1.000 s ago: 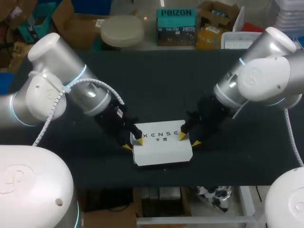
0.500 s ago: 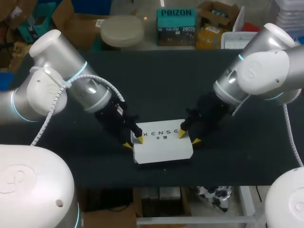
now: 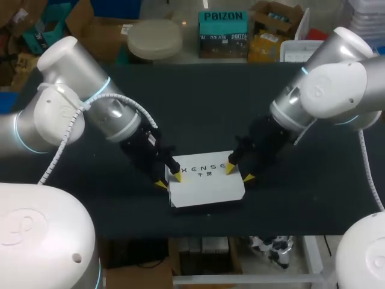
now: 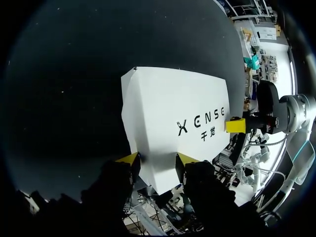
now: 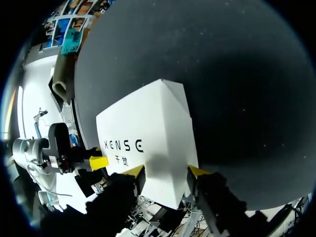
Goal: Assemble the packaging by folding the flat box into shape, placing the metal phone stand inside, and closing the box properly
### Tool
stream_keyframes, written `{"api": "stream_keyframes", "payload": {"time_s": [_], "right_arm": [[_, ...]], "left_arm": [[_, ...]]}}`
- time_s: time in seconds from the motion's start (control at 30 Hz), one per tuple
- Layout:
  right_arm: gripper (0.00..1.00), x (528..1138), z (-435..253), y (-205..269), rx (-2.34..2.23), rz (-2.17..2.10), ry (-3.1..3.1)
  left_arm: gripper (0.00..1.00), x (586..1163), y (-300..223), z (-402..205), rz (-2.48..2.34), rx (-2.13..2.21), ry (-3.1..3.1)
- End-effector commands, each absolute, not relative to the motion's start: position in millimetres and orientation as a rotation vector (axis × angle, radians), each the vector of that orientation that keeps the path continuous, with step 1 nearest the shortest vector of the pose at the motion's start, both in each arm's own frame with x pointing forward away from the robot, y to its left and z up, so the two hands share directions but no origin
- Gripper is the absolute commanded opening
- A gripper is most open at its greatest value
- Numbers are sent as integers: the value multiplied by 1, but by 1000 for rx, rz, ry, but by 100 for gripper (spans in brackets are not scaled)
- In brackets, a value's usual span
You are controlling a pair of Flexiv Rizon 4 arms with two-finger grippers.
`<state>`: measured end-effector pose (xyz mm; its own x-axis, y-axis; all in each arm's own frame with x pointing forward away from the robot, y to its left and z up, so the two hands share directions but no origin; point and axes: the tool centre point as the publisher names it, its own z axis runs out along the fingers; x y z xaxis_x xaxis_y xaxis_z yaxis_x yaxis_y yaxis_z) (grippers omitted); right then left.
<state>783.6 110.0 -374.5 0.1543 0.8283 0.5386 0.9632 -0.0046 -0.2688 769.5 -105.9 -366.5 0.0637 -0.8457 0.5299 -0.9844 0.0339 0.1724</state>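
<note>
White closed cardboard box [image 3: 206, 186] is held just above black table [image 3: 198, 108], between both claws. Left gripper [image 3: 168, 180] straddles box's left end, right gripper [image 3: 239, 173] its right end. Each is spread: one yellow tip on lid, other beside end wall, box clamped between.

Black table [image 3: 198, 96], white box [image 3: 206, 188] apparently closed

A robot lab: two arms [image 3: 111, 117] at a black table [image 3: 198, 96].

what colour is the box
The box is white with black print on its top, clearest in the left wrist view.
</note>
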Motion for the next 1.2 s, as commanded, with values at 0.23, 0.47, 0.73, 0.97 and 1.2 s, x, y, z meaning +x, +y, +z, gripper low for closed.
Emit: {"api": "stream_keyframes", "payload": {"time_s": [0.23,0.47,0.73,0.97,1.2], "right_arm": [[58,784,-369,112,-1858,-294,-1706],[57,786,-367,112,-1855,-284,-1702],[57,788,-367,113,-1850,-272,-1697],[59,788,-365,114,-1852,-268,-1696],[59,787,-362,113,-1852,-265,-1695]], "left_arm": [[48,771,-112,-362,337,1853,-1826],[47,773,-113,-360,309,1853,-1815],[46,774,-114,-358,290,1856,-1810],[47,775,-115,-358,287,1854,-1807],[47,774,-113,-356,286,1856,-1804]]}}
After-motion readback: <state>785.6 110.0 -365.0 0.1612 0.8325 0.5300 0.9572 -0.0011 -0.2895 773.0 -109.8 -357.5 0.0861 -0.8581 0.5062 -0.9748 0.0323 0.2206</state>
